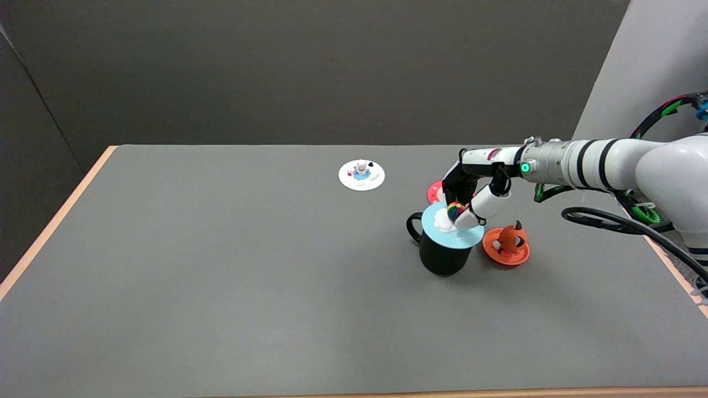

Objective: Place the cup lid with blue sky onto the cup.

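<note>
The black cup stands on the tabletop with the sky-blue lid on its rim, seemingly tilted. The right hand pinches the lid's rainbow knob. Best to level the lid, centre it, then let go straight upward, clear of the orange lid beside it.

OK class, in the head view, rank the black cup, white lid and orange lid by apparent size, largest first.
1. Black cup.
2 and 3. White lid and orange lid look alike; the white lid lies farther away, so I won't rank them.
</note>
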`<state>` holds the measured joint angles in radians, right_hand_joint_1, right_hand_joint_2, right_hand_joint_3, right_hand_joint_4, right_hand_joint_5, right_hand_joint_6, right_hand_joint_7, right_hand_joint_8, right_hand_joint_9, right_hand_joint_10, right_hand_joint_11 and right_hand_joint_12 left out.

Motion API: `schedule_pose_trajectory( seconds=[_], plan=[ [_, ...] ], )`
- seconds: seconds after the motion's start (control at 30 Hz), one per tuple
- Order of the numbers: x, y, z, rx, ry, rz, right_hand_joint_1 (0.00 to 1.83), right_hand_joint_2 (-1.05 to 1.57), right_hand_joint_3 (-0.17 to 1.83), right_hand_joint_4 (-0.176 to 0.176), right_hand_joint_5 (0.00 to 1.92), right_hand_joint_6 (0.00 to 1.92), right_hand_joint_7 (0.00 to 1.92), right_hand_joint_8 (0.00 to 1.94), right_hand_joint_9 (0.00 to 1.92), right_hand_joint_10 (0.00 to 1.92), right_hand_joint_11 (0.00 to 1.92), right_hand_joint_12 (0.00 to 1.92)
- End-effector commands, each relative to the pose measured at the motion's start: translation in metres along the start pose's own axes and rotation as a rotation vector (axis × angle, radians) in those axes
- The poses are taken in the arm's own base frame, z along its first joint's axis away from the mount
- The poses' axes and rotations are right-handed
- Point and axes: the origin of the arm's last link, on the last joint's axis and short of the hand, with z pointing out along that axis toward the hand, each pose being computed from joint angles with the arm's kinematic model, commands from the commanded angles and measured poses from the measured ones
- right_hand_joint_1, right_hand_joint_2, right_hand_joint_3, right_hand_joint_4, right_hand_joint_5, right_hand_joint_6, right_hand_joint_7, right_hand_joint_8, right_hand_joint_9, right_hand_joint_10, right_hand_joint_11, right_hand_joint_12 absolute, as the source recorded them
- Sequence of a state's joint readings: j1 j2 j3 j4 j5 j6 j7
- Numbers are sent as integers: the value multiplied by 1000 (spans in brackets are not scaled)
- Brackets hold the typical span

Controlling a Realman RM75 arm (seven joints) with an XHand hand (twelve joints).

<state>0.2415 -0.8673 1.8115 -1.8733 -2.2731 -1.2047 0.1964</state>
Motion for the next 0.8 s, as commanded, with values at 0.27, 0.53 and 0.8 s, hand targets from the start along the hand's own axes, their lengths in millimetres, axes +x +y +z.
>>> schedule_pose_trajectory(
  seconds=[0.27, 0.53, 0.8],
  plan=[
    [-2, 2, -1, -1, 1, 6, 955, 728, 700, -86, 869, 537, 628, 1088, 467, 1088, 363, 852],
    [-1, 3, -1, -1, 5, 9, 921, 691, 700, -119, 887, 422, 621, 1034, 453, 1007, 368, 822],
    [2, 3, -2, 3, 29, 18, 911, 663, 695, -144, 866, 340, 625, 980, 441, 929, 369, 813]
  ],
)
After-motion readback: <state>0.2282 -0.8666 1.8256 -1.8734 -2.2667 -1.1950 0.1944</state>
